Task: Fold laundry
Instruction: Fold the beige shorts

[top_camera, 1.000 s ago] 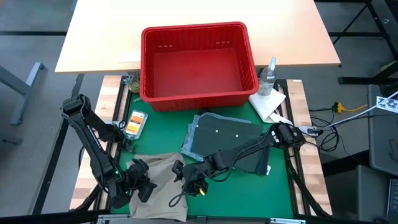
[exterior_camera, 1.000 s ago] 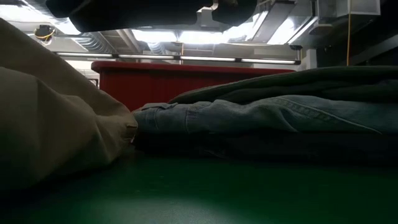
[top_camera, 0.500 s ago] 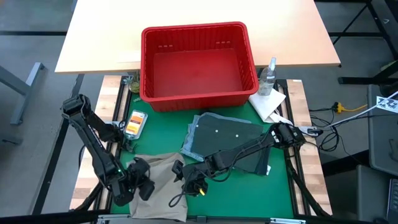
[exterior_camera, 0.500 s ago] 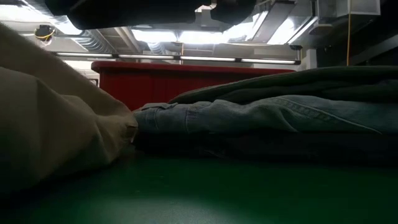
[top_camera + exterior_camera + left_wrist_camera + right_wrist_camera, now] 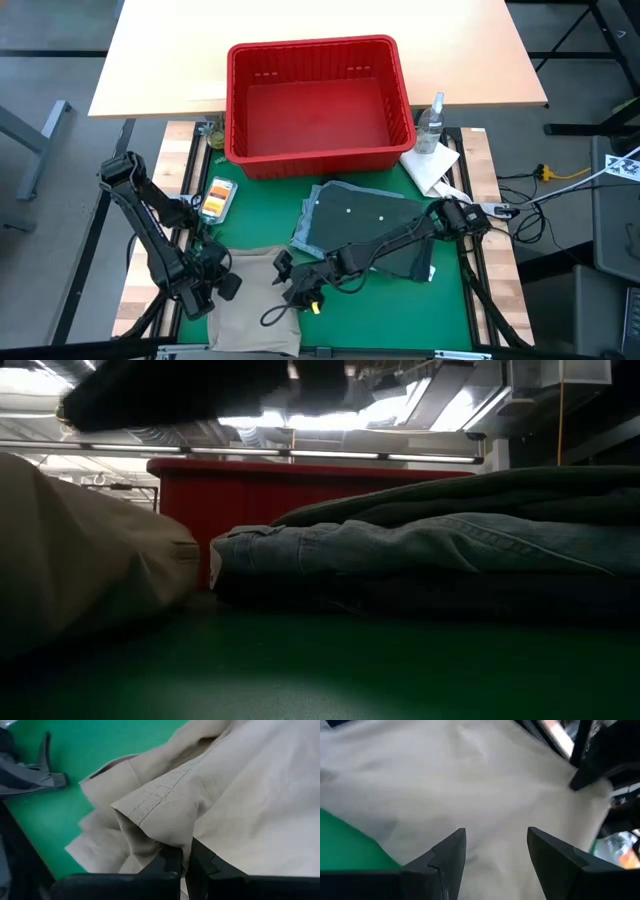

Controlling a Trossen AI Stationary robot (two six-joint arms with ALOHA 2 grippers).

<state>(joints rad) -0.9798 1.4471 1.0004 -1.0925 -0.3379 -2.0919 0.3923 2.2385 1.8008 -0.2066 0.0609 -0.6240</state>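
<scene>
We see the soft beige khaki garment (image 5: pixel 255 305) bunched in the lower left of the high view, on the green mat of the tabletop (image 5: pixel 395 310). The left tool (image 5: pixel 215 285) sits at the garment's left edge, and in the left wrist view its fingers (image 5: pixel 172 862) are pinched shut on a stitched hem fold of the khaki cloth. The right tool (image 5: pixel 290 290) hovers over the garment's right side, its jaws spread wide with nothing between them; in the right wrist view the fingers (image 5: pixel 447 852) frame bare khaki fabric just beyond.

The relation that matters, in our judgement: the cloth lies between the two tools, running roughly left to right, so each arm holds or faces its own end. The right tool needs only to close on the fabric straight ahead of it.

The stack of folded light blue denim, dark navy jeans and dark olive green cloth (image 5: pixel 365 225) lies right of centre, below the red plastic basket (image 5: pixel 318 100).

The low view shows the khaki mound (image 5: pixel 85 560) just beside the denim stack (image 5: pixel 420 555), with a narrow gap between them, which the high view hides under the right arm. Only the left wrist view confirms the pinch.
</scene>
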